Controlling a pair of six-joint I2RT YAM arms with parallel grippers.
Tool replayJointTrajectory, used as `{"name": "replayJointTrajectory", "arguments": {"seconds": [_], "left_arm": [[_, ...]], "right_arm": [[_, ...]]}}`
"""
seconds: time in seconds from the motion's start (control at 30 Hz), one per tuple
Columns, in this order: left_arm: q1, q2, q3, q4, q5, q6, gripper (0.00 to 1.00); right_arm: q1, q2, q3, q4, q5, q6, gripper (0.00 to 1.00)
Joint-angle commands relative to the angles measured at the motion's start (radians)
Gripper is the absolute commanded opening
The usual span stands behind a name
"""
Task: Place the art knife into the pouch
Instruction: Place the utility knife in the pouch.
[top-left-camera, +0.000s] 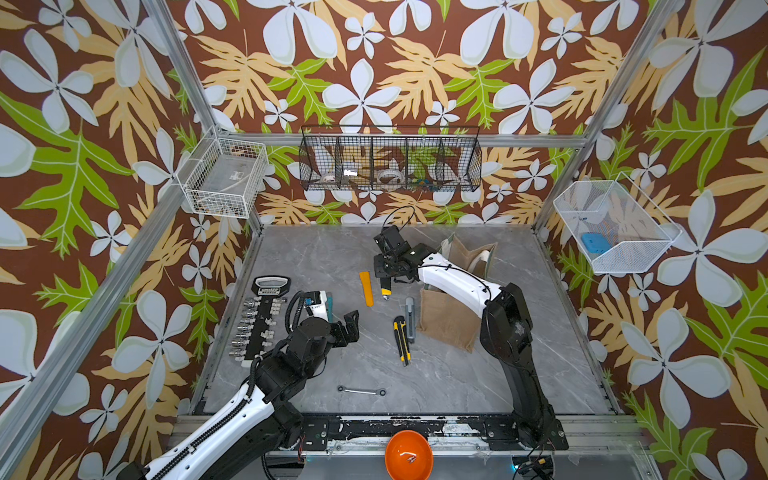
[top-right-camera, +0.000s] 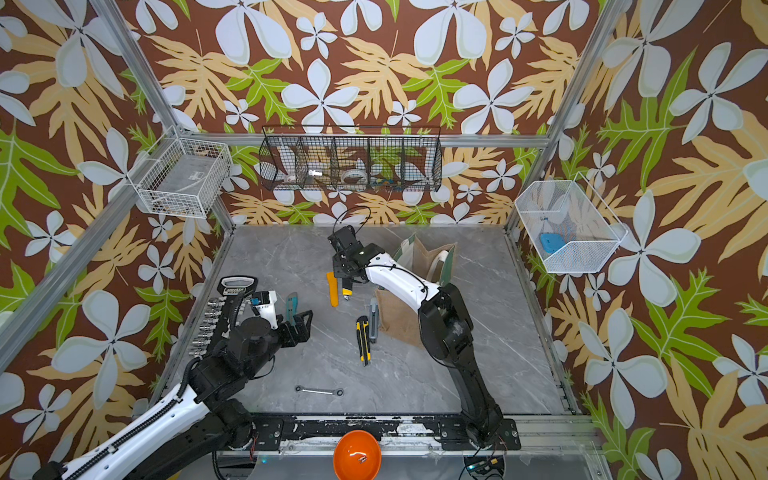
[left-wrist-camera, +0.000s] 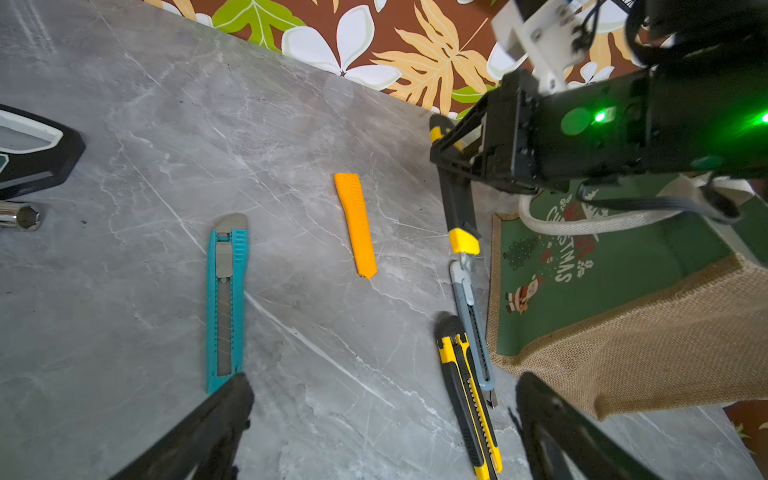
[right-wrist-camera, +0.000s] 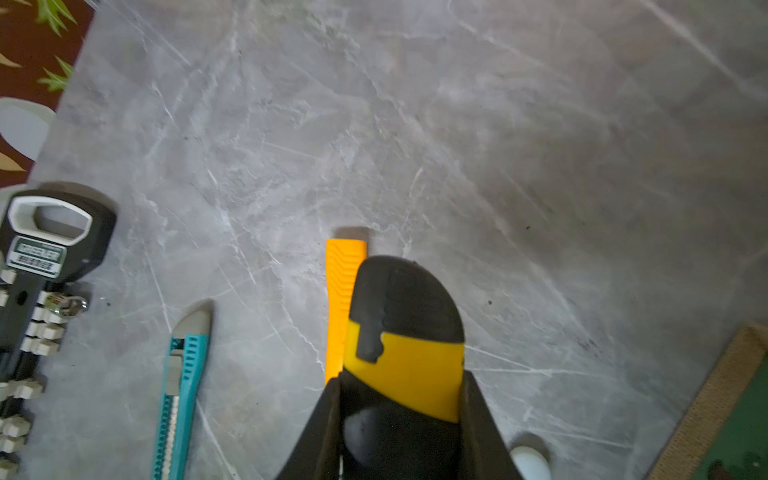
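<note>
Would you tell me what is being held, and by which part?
The right gripper holds a black-and-yellow art knife near its rear end; the left gripper is empty.

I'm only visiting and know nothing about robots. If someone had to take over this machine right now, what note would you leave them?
The left tool is open and empty, hovering above the table.
The right tool is shut on the black-and-yellow art knife, held tip-down and apparently clear of the table.
The pouch sits on the table beside the right arm.
Done: the knife is picked up.
Left: carry it over the pouch's mouth and release it inside.
</note>
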Motion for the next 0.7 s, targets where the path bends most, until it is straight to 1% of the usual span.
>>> {"name": "replayJointTrajectory", "arguments": {"seconds": [0.0, 0.17, 0.27, 0.4, 0.53, 0.67], "left_arm": [[0.002, 0.006, 0.013, 0.027, 0.009, -0.005, 1.0], [0.002, 0.028, 0.017, 0.043, 0.016, 0.002, 1.0], [0.003, 0.042, 0.025, 0.051, 0.037, 0.002, 1.0], [0.002, 0.064, 0.081, 0.051, 0.1, 0.01, 1.0], [0.002, 0.07, 0.125, 0.083, 0.18, 0.034, 1.0], [0.002, 0.072, 0.149, 0.128, 0.216, 0.036, 1.0]], "right_arm": [[0.001, -0.038, 0.064, -0.024, 0.043, -0.043, 0.16], [0.001, -0.098, 0.211, -0.069, 0.134, -0.118, 0.16], [0.001, -0.173, 0.199, -0.063, 0.223, -0.159, 0.16], [0.001, -0.326, 0.039, 0.002, 0.34, -0.198, 0.15], [0.0, -0.498, -0.181, 0.101, 0.397, -0.193, 0.14], [0.0, -0.626, -0.389, 0.177, 0.45, -0.162, 0.13]]}}
